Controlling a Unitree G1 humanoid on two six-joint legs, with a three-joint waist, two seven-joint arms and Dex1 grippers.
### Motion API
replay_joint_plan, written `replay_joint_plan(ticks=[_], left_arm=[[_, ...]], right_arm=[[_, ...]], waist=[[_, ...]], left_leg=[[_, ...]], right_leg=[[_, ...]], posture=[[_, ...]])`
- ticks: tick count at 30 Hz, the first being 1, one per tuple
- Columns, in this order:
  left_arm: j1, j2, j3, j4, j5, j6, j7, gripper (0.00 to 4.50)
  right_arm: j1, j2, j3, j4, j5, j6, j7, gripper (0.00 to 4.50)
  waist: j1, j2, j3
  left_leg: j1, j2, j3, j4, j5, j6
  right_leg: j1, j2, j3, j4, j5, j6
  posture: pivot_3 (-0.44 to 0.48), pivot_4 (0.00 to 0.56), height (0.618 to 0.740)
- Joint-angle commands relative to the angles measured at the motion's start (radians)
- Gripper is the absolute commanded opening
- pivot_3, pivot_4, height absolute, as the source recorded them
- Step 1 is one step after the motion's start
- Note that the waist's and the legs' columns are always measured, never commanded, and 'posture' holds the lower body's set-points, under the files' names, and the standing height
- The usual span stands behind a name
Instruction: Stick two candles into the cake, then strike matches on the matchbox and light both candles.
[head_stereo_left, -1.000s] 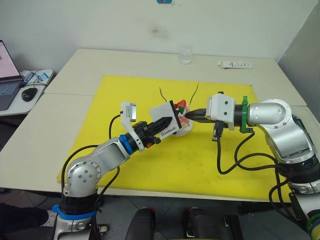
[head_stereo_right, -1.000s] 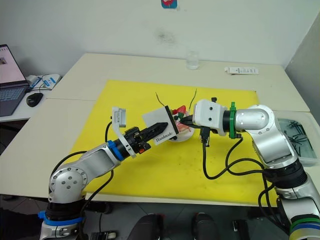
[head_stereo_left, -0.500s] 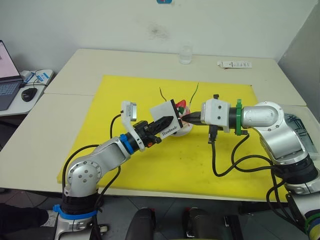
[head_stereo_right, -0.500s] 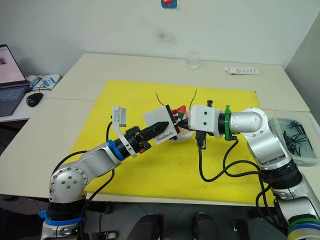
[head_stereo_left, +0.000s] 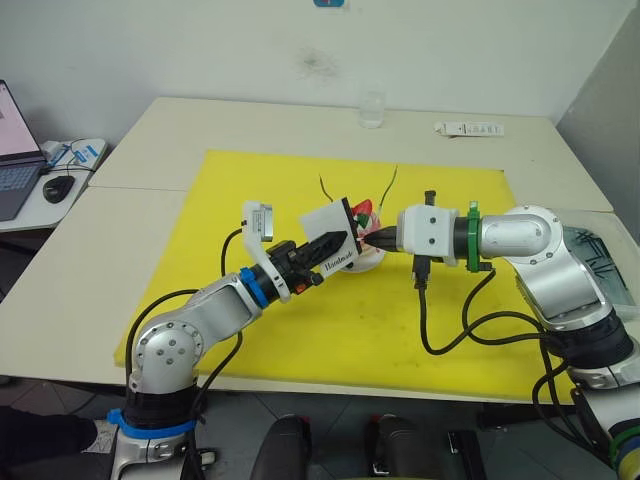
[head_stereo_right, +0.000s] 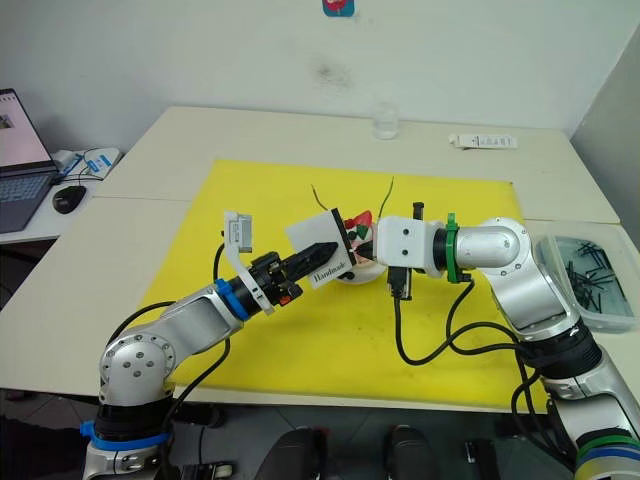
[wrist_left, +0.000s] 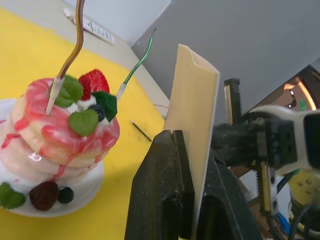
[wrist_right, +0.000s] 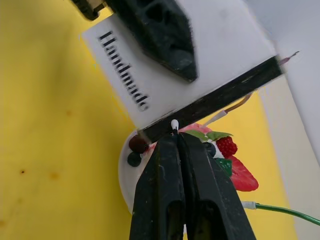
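Observation:
My left gripper (head_stereo_left: 336, 241) is shut on the white "Handmade" matchbox (head_stereo_left: 324, 226) and holds it raised in front of the cake. The right gripper (wrist_right: 177, 141) is shut on a match whose white head (wrist_right: 174, 122) touches the box's black striking strip (wrist_right: 220, 95). The pink cake (wrist_left: 55, 135) sits on its white plate (wrist_left: 80, 197), partly hidden behind the box in the head views. Two candles stand in the cake, a brownish one (wrist_left: 75, 40) and a green one (wrist_left: 137, 62), both unlit. Another match (wrist_left: 141, 131) lies on the mat.
A yellow mat (head_stereo_left: 300, 330) covers the table's middle. A glass (head_stereo_left: 371, 108) and a white strip-shaped item (head_stereo_left: 469, 128) sit at the far edge. A clear bin of dark sticks (head_stereo_right: 590, 275) is at the right, a laptop (head_stereo_left: 15, 150) at the left.
My right gripper has hardly moved with the match, and its head meets the matchbox's strip. The left arm and the box have stayed put.

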Motion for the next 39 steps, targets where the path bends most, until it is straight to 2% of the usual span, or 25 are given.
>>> replay_joint_plan(ticks=[1,4,12,25,29,32,33,39], left_arm=[[-0.154,-0.004,0.072,-0.013,-0.125,-0.055,0.023,0.0],[-0.183,0.032,0.086,0.007,-0.151,-0.04,0.028,0.0],[-0.019,0.112,0.05,-0.07,-0.129,0.006,-0.017,0.0],[0.218,0.272,0.112,-0.157,-0.2,0.02,-0.084,0.0],[0.375,0.345,0.15,-0.227,-0.207,0.026,-0.127,0.0],[0.433,0.362,0.159,-0.252,-0.214,0.009,-0.131,0.0],[0.447,0.36,0.157,-0.261,-0.213,0.002,-0.128,0.0],[0.452,0.331,0.119,-0.283,-0.191,-0.038,-0.093,0.0]], right_arm=[[0.055,-0.073,0.028,-0.059,-0.012,0.005,0.082,0.05],[0.063,-0.091,-0.007,-0.053,-0.008,0.021,0.07,0.05],[0.032,-0.073,-0.08,-0.015,0.002,0.064,0.018,0.05],[-0.015,-0.03,-0.087,0.03,0.006,0.066,-0.01,0.05],[-0.049,0.014,-0.093,0.055,0.013,0.068,-0.032,0.05],[-0.069,0.05,-0.101,0.072,0.018,0.073,-0.056,0.05],[-0.079,0.072,-0.106,0.08,0.021,0.075,-0.073,0.05],[-0.163,0.223,-0.138,0.178,0.026,0.079,-0.221,0.05]], waist=[[0.008,-0.001,0.0],[0.0,-0.001,0.0],[-0.009,-0.001,0.0],[-0.011,0.0,0.001],[-0.011,0.0,0.001],[-0.009,0.0,0.001],[-0.008,0.0,0.001],[-0.009,0.0,0.001]], left_leg=[[0.0,0.0,0.0,0.0,0.0,0.0],[0.0,-0.001,0.003,0.0,0.0,0.0],[0.002,0.002,0.0,-0.001,0.0,0.0],[0.002,0.001,0.003,-0.001,0.0,0.0],[0.002,0.002,0.002,-0.002,0.0,0.0],[0.002,0.002,0.001,-0.002,0.0,0.0],[0.002,0.002,0.001,-0.002,0.0,0.0],[0.002,0.001,0.002,-0.001,0.0,0.0]], right_leg=[[0.0,0.0,-0.001,0.0,0.0,0.0],[0.0,0.0,0.002,-0.001,0.0,0.0],[0.0,0.001,0.001,0.001,-0.001,-0.001],[0.0,-0.001,0.003,0.001,-0.001,-0.001],[-0.001,-0.001,0.002,0.001,-0.003,-0.004],[-0.001,-0.001,0.001,0.002,-0.004,-0.006],[-0.001,-0.001,0.001,0.002,-0.006,-0.01],[-0.001,-0.001,0.002,0.002,-0.005,-0.01]], posture=[[0.0,0.15,0.74],[0.0,0.15,0.74],[0.0,0.15,0.74],[0.0,0.15,0.74],[0.0,0.15,0.74],[0.0,0.15,0.74],[0.0,0.15,0.74],[0.0,0.15,0.74]])
